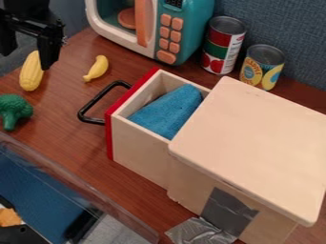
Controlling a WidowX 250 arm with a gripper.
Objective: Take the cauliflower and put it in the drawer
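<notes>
Brown wood grain covers the tabletop (pixel 70 143), with a blue-grey fabric-like wall (pixel 283 24) behind it at the upper right. Upper left in the frame, the black gripper (pixel 27 58) hangs with its jaws spread wide and nothing clasped between them; the nearer finger overlaps the edge of a yellow toy corn cob (pixel 28 76), though whether they touch I cannot tell. Just below the corn, at the left edge of the frame, lies the vegetable, a green toy broccoli (pixel 13 108), out on the table. A small toy banana (pixel 96 69) is right of the corn. Near the centre, the drawer (pixel 137 152) is pulled out of a pale wooden cabinet (pixel 255 138), its red front and black handle (pixel 96 98) facing left, with a blue cloth (pixel 168 112) inside. Silver tape (pixel 228 209) is stuck to the cabinet's lower side. At the top stand a teal toy microwave (pixel 198 24), a taller red-and-green can (pixel 219 52) and a shorter can with a yellow label (pixel 256 74)
</notes>
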